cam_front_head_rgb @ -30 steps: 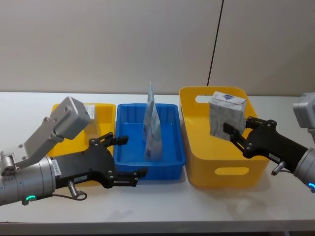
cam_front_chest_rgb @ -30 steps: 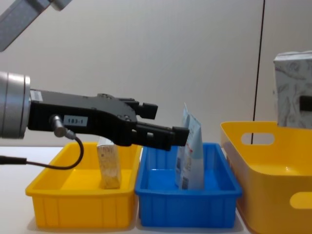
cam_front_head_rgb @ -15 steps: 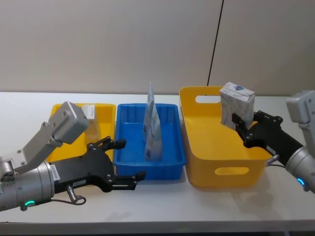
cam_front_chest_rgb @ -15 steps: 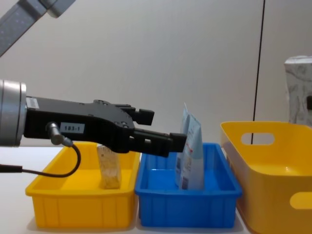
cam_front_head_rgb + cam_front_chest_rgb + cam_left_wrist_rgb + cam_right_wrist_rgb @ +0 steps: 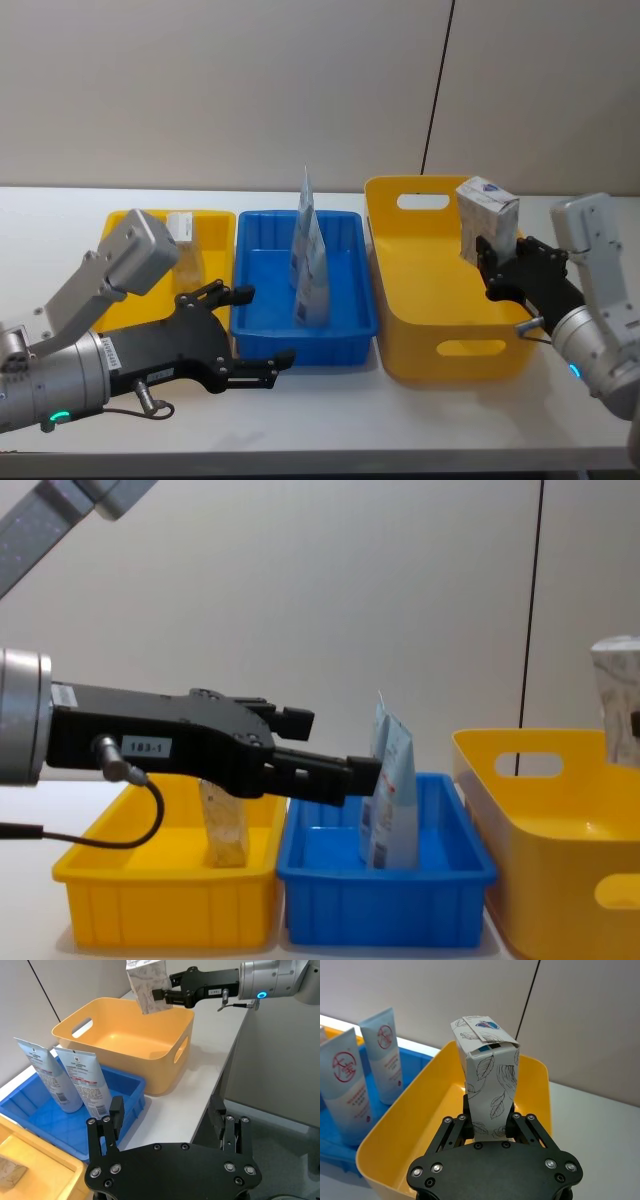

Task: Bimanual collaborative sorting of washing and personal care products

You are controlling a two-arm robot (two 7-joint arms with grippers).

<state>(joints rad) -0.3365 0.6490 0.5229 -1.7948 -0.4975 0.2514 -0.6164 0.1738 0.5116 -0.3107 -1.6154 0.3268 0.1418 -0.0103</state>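
on the left, the left gripper (image 5: 265, 325) hovers with its fingers spread wide and nothing between them, at the near left corner of the blue tray (image 5: 345, 340). behind it sits a shallow yellow tray (image 5: 215, 250) holding a small pack (image 5: 181, 226). just past its fingertips two pale-blue pouches (image 5: 310, 265) stand upright in the blue tray. further right, the right gripper (image 5: 490, 268) pinches the leaf-printed pack (image 5: 488, 212) upright over the right side of the deep yellow bin (image 5: 440, 350).
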